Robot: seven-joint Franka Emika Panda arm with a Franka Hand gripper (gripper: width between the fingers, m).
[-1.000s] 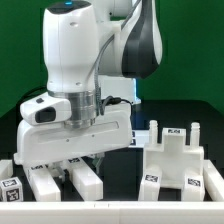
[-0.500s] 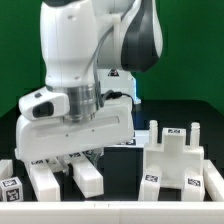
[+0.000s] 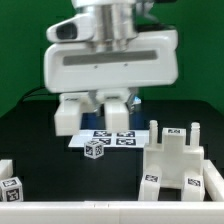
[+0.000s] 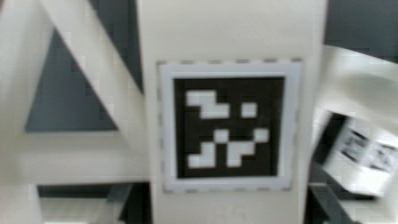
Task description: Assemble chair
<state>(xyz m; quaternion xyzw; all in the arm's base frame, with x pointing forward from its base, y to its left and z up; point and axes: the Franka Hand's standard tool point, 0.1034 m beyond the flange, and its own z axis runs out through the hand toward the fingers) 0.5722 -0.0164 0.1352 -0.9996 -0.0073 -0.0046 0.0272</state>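
Observation:
My gripper (image 3: 96,100) is shut on a white chair part (image 3: 116,108) and holds it well above the table. Two white bars of the part hang below the wide white hand. In the wrist view the gripper (image 4: 228,206) grips a white bar with a black-and-white tag (image 4: 228,125) that fills the picture; the fingertips are mostly hidden. A chunky white chair assembly (image 3: 176,160) with tags and upright posts stands on the table at the exterior view's right. A small tagged white cube (image 3: 95,150) lies below the held part.
The marker board (image 3: 122,139) lies flat on the black table beneath the gripper. Another white tagged block sits at the exterior view's lower left. A green wall stands behind.
The arm has risen and moved toward the exterior view's right, lifting the white part off the table. The marker board and small cube beneath it now show.

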